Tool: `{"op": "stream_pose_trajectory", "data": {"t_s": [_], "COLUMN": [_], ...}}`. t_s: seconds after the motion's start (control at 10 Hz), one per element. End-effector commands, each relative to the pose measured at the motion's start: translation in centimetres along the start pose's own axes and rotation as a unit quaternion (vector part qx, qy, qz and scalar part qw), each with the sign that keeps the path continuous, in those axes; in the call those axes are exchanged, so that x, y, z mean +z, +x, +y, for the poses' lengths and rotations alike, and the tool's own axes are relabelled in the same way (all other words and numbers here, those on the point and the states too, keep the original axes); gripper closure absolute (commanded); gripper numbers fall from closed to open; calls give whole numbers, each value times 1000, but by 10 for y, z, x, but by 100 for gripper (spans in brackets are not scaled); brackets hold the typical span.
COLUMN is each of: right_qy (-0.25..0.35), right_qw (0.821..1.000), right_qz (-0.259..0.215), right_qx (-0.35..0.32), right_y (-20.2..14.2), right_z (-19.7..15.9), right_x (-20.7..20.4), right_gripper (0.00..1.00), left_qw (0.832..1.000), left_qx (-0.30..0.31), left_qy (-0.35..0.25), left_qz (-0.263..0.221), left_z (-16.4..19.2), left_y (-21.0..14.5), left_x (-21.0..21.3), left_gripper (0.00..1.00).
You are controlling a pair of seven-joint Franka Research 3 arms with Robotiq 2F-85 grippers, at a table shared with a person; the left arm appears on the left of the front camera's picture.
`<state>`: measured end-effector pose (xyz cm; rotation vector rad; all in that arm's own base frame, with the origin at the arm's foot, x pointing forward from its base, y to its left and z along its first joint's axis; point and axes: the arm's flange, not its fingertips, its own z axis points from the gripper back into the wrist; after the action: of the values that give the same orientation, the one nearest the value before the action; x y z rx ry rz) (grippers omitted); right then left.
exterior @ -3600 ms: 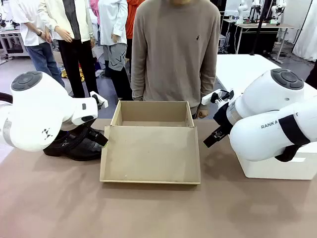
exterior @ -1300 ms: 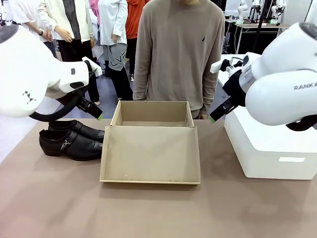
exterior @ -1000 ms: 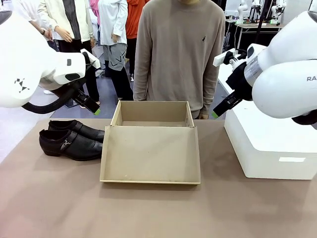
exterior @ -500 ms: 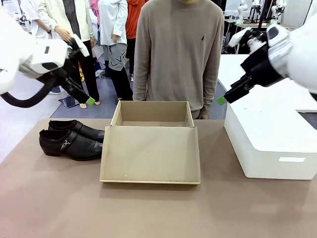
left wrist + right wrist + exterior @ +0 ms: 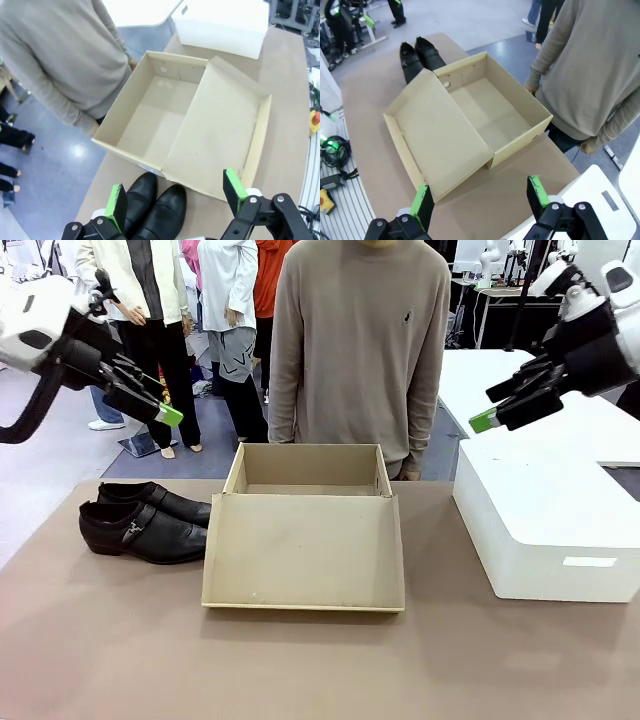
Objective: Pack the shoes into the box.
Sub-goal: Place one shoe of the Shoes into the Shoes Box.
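Note:
Two shiny black dress shoes (image 5: pixel 145 520) lie side by side on the table left of the tan cardboard box (image 5: pixel 308 530), toes pointing toward it. The box stands open with nothing inside and its lid flap lies flat toward me. From above, the left wrist view has the shoes (image 5: pixel 155 207) just below the box (image 5: pixel 182 122); in the right wrist view the shoes (image 5: pixel 420 57) lie beyond the box (image 5: pixel 465 120). My left gripper (image 5: pixel 150 400) hangs open high above the shoes. My right gripper (image 5: pixel 495 410) is open high at the right.
A large white rounded box (image 5: pixel 550 520) stands on the table at the right. A person in a beige sweater (image 5: pixel 355 350) stands at the far edge behind the cardboard box, arms down. More people stand farther back on the left.
Both arms have lifted up and drawn outward, away from the table. The left gripper rose off the shoes with nothing held. Shoes and box stayed put.

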<state>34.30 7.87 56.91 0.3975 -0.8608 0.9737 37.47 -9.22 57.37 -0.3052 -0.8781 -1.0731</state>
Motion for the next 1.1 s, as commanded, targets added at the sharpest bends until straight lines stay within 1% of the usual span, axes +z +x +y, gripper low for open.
{"op": "stream_pose_trajectory", "data": {"t_s": [0.0,0.2,0.3,0.4,1.0], "right_qy": [35,34,41,23,23], "right_qw": [999,999,999,1000,1000], "right_qz": [-32,-32,-31,-19,-19], "right_qx": [15,10,3,-1,-1], "right_y": [-24,-28,-29,-6,-6], "right_z": [7,7,8,-2,-2], "right_x": [5,7,6,12,12], "right_gripper": [0,0,0,0,0], "left_qw": [1000,1000,998,1000,1000], "left_qx": [-7,18,56,11,11], "left_qy": [-13,-2,1,-2,-2], "left_qz": [-12,-12,-14,-6,-6], "left_z": [10,19,25,11,11], "left_y": [-13,-19,-18,-14,-14], "left_x": [0,-4,-6,2,2], "left_gripper": [0,0,0,0,0]}}
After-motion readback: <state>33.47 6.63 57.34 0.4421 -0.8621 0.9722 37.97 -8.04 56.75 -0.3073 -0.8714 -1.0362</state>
